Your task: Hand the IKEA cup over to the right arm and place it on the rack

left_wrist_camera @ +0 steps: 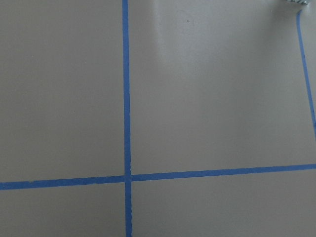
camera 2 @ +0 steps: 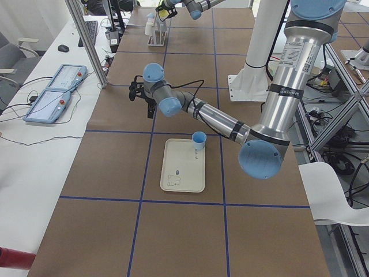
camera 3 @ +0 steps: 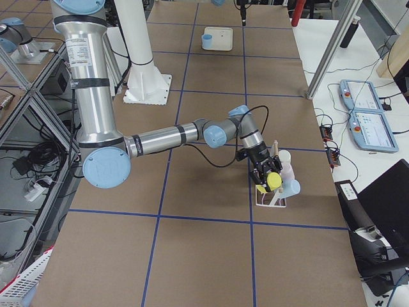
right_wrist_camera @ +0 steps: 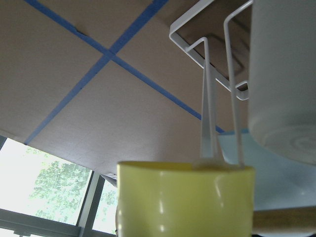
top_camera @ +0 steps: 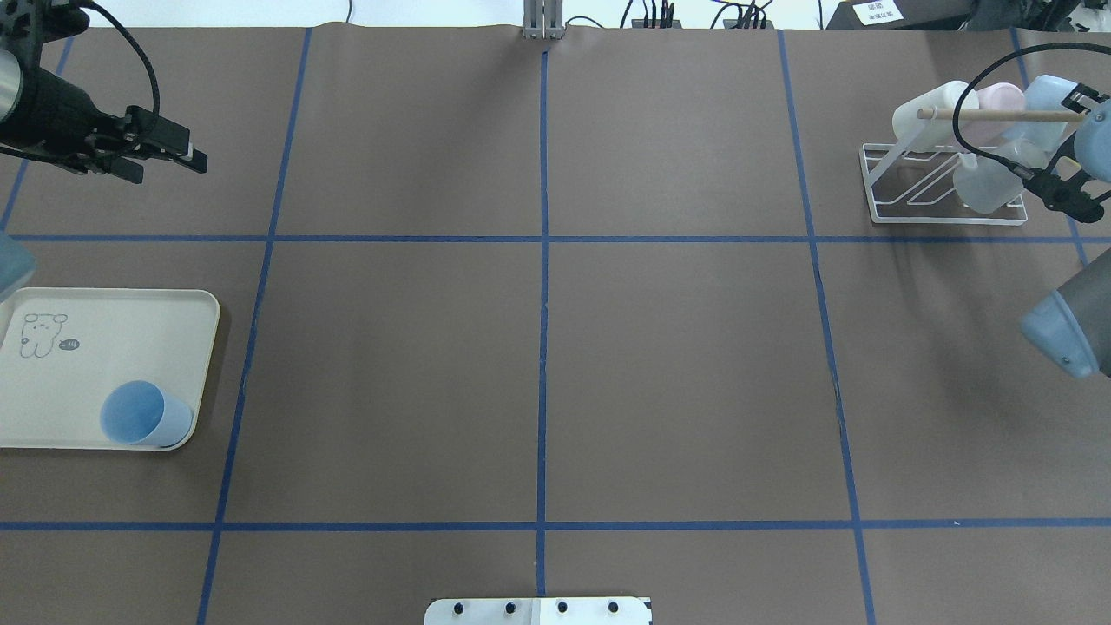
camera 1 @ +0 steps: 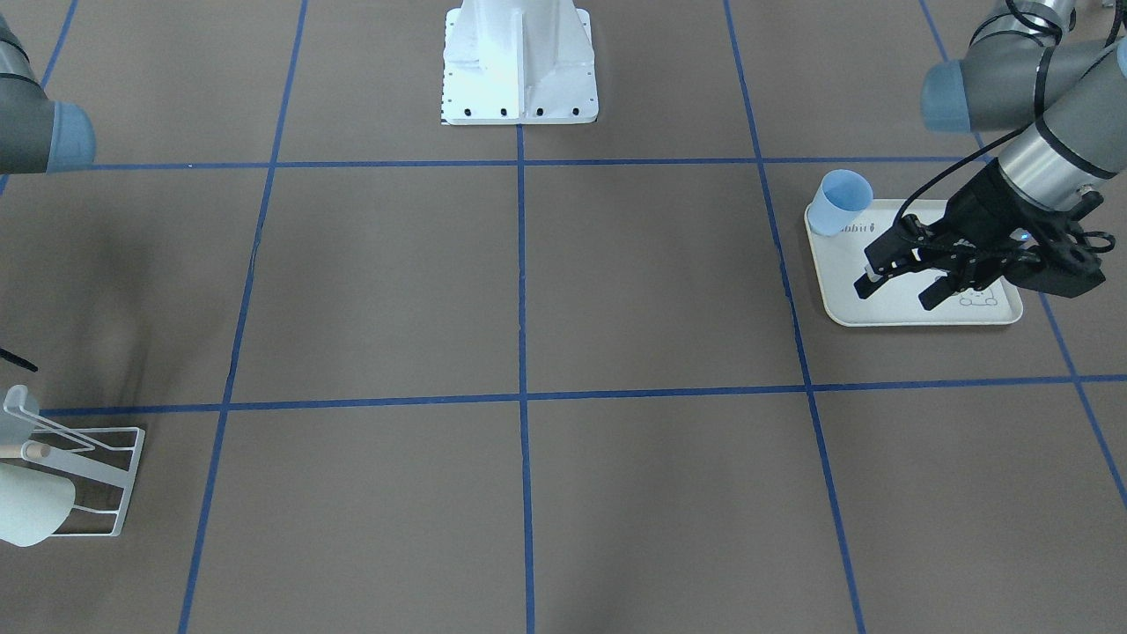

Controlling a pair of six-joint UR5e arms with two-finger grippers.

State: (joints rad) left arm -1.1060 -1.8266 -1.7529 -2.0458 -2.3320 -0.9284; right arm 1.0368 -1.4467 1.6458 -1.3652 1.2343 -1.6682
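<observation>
The left arm [camera 2: 288, 75] and right arm [camera 3: 89, 83] are showing silver-grey tubes and pale-blue caps. A black cable [camera 1: 951, 176] is trailing to the black 2-finger left gripper [camera 1: 896, 294]. The white base [camera 1: 519, 62] is showing 4 dark screws.

Rack [camera 1: 97, 431] cut off by the edge; yellow cup [right_wrist_camera: 185, 197], blurred, hides the fingers of the right gripper [top_camera: 1046, 180], probably clasped on it.

Robotics lab, taped grid table [top_camera: 677, 365], teach pendants [camera 2: 49, 105], aluminium posts [camera 2: 86, 43]
</observation>
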